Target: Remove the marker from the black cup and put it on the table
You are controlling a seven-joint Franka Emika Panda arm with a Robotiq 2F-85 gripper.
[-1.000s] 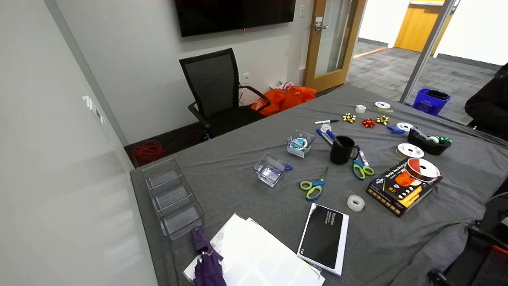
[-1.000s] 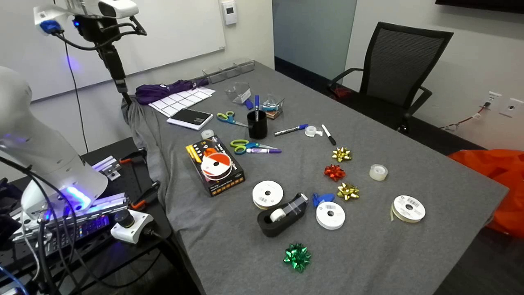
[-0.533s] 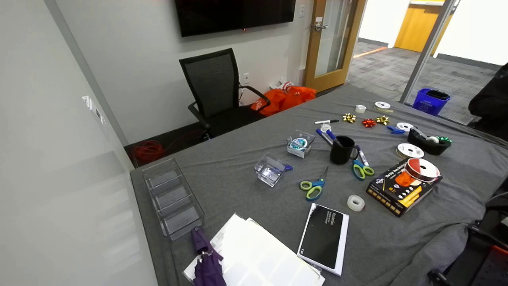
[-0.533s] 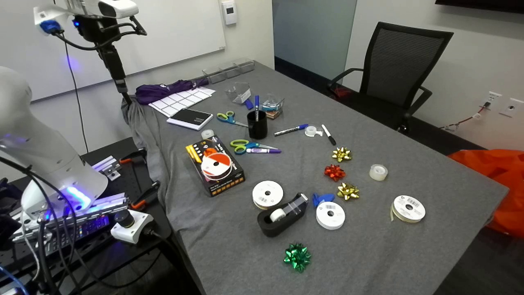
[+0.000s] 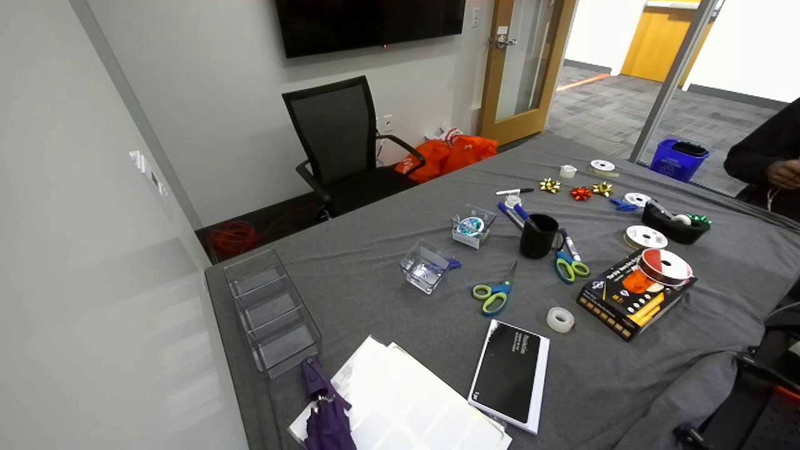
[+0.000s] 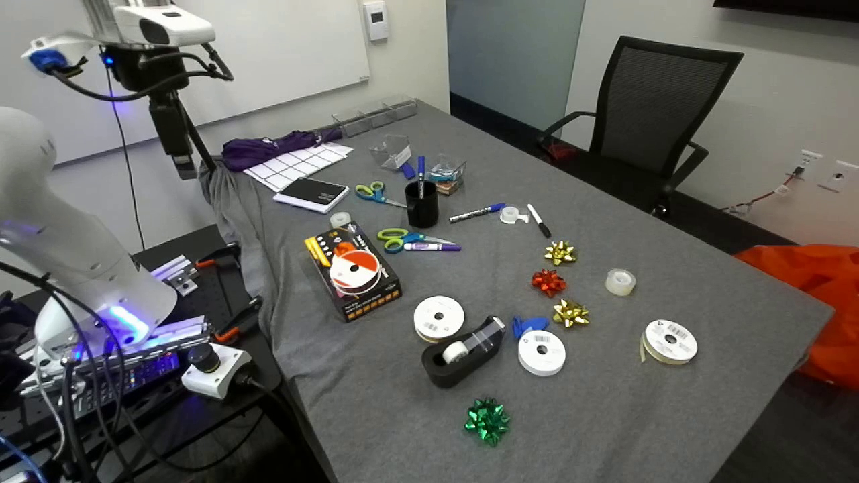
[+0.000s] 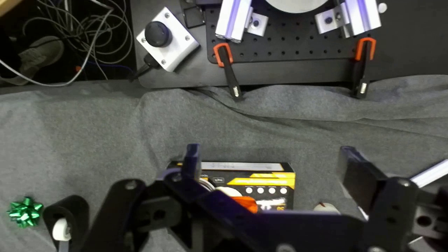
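- We see the claw (image 7: 270, 157) spread wide in the wrist view.
- We find the marker (image 6: 421, 166) poking out of the black cup (image 6: 422, 210) on the tabletop (image 6: 590, 422).

Table (image 6: 604, 416), in an exterior view, draped in dark grey cloth (image 6: 287, 295) creased along the left edge. Far corner: clear compartment tray (image 6: 356, 123). Toward the left edge, far to near: white sheets (image 6: 298, 163), black-covered notebook (image 6: 313, 194), black-and-orange box (image 6: 374, 301). Toward the right edge: white-barrelled marker (image 6: 536, 216), tape roll (image 6: 619, 286). Nearest the right corner: ribbon spool (image 6: 670, 349). Between these edges: upright black cup (image 6: 423, 206), two pairs of scissors (image 6: 413, 237).
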